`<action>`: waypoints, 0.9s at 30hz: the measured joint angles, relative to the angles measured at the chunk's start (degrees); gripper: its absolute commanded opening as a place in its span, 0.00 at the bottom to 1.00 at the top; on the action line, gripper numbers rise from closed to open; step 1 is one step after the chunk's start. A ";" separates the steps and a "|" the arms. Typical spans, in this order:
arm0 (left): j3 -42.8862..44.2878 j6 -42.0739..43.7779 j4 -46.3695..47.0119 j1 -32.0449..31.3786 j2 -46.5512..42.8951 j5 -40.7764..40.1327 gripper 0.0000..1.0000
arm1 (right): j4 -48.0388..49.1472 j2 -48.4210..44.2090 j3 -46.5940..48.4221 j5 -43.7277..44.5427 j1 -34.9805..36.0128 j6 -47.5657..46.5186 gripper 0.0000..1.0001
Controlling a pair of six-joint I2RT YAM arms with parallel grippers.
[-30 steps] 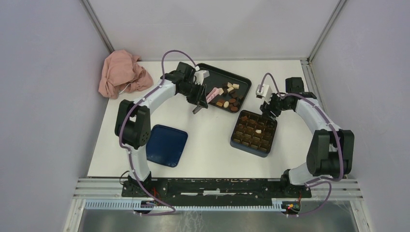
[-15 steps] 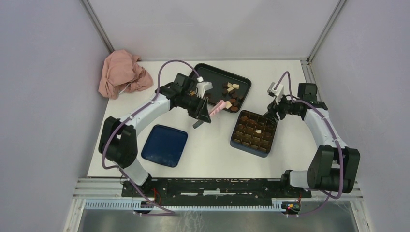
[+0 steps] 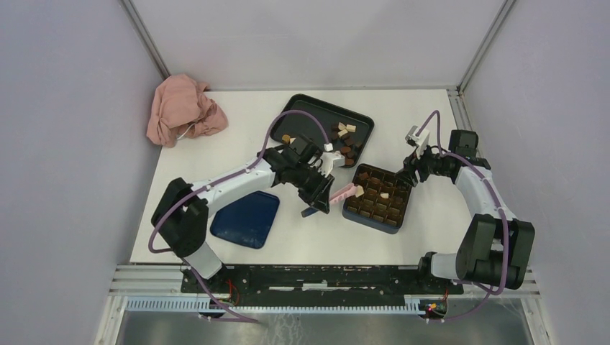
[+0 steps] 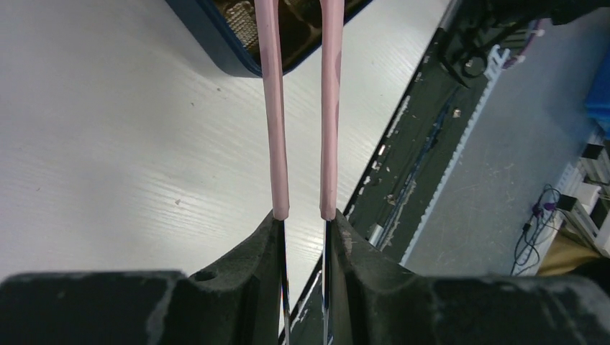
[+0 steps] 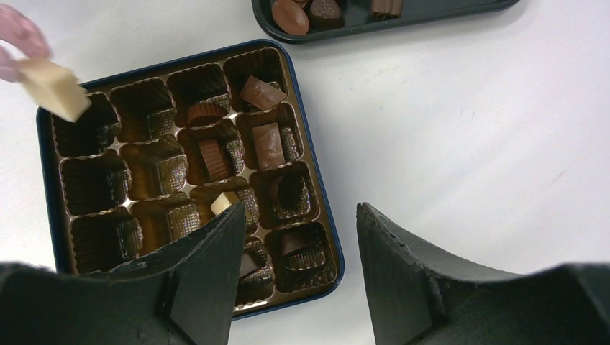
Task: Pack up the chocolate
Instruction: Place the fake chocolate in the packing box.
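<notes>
My left gripper (image 3: 317,197) is shut on the pink tongs (image 3: 344,191), which pinch a cream-white square chocolate (image 3: 358,190) over the left edge of the dark blue box (image 3: 349,209) with its brown grid insert. The right wrist view shows that piece (image 5: 54,88) above the box's corner cell; several cells hold dark pieces and one holds a cream piece (image 5: 224,202). The left wrist view shows the tongs' arms (image 4: 273,108) running out from my gripper (image 4: 303,218). More chocolates (image 3: 344,144) lie in the black tray (image 3: 302,108). My right gripper (image 3: 415,171) (image 5: 301,212) is open and empty beside the box's right edge.
A dark blue lid (image 3: 248,217) lies flat inside the bend of my left arm. A crumpled pink cloth (image 3: 183,108) sits at the back left corner. The tray's end (image 5: 431,16) shows beyond the box in the right wrist view. Grey walls enclose the table.
My left gripper has carried the tongs with the cream piece from the black tray down and right to the box's left edge. My right gripper stayed about where it was, by the box.
</notes>
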 measured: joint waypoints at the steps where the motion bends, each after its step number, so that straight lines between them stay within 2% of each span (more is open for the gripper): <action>1: 0.22 -0.02 -0.31 -0.52 0.85 -1.22 0.03 | 0.02 -0.02 -0.04 -0.11 0.00 -0.02 0.63; 12: 4.46 -0.55 -3.17 -2.78 7.67 -8.37 0.08 | 0.17 -0.07 -0.13 -0.79 -0.11 -0.22 0.64; 20: 6.54 -0.55 -4.76 -3.89 9.40 -10.95 0.25 | 0.15 -0.07 -0.15 -1.18 -0.15 -0.50 0.64; 27: 7.54 -0.55 -6.01 -4.26 9.81 -12.35 0.32 | 0.00 -0.07 -0.15 -1.46 -0.48 -1.05 0.64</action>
